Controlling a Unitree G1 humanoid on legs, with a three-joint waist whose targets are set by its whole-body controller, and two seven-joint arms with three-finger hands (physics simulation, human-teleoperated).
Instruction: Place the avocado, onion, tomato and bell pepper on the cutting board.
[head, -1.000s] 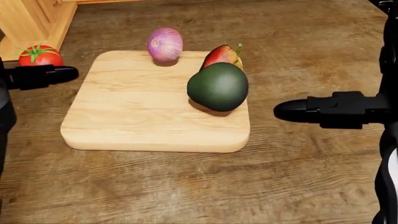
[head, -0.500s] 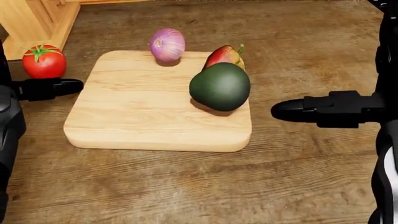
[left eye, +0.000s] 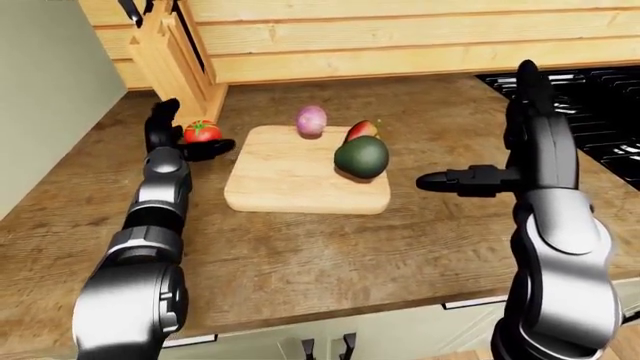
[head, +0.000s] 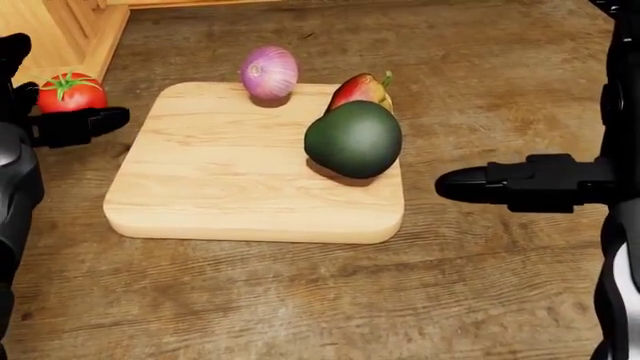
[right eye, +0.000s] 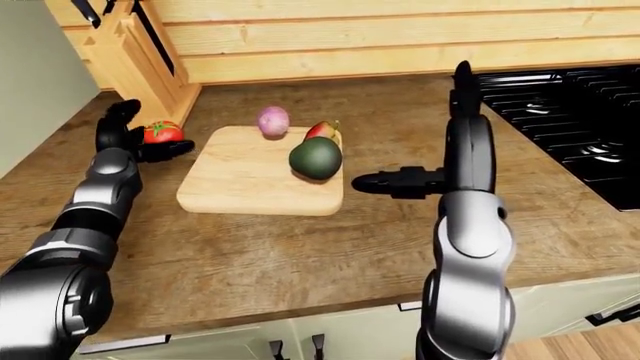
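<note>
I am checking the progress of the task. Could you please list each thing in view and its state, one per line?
avocado: on the cutting board, resting against the bell pepper
bell pepper: at the board's edge, partly hidden by the avocado
onion: at the board's top edge
tomato: off the board, on the counter
left hand: open, fingers around the tomato
right hand: open, empty, right of the board

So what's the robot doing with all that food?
It's putting vegetables on the cutting board. The onion, avocado and bell pepper are already there. The tomato still sits on the counter beside the board, next to the knife block. The left hand has its open fingers around the tomato, ready to grab it. The right hand hovers open on the other side.
</note>
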